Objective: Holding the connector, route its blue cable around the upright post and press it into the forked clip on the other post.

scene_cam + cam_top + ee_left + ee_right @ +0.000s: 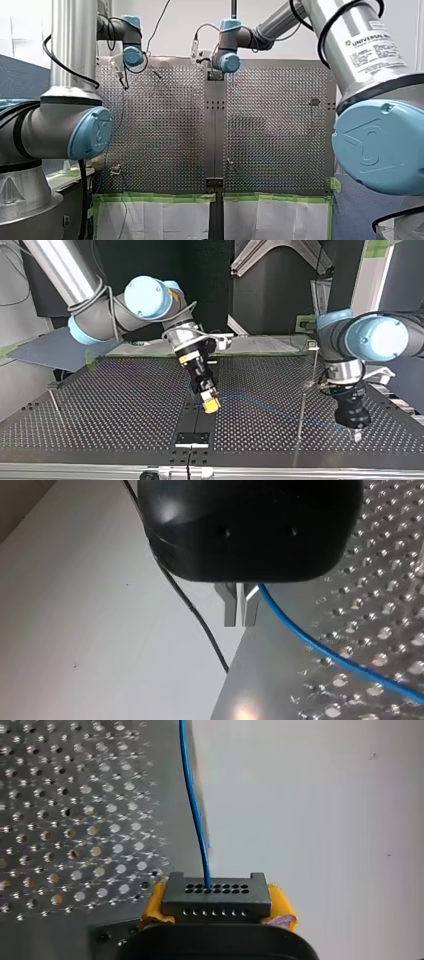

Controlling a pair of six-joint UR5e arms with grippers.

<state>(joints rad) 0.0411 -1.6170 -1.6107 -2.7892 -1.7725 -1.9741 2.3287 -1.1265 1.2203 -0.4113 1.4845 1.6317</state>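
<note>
The black connector (216, 890), with rows of small holes, is clamped between the yellow pads of my right gripper (218, 910), which is shut on it. The blue cable (192, 810) leaves the connector's top. In the top view my right gripper (210, 405) hangs low over the table's middle, and the cable (270, 407) runs to my left gripper (357, 434) at that view's right. It passes a thin upright post (301, 415) on the way. My left gripper's (240, 615) metal fingers are pressed together on the cable's (320, 642) end.
A second thin post (54, 404) stands at the top view's left. A black plate (192, 439) sits on the centre seam near the table's edge. A black wire (200, 625) hangs beside my left gripper past the perforated table's (360, 630) edge.
</note>
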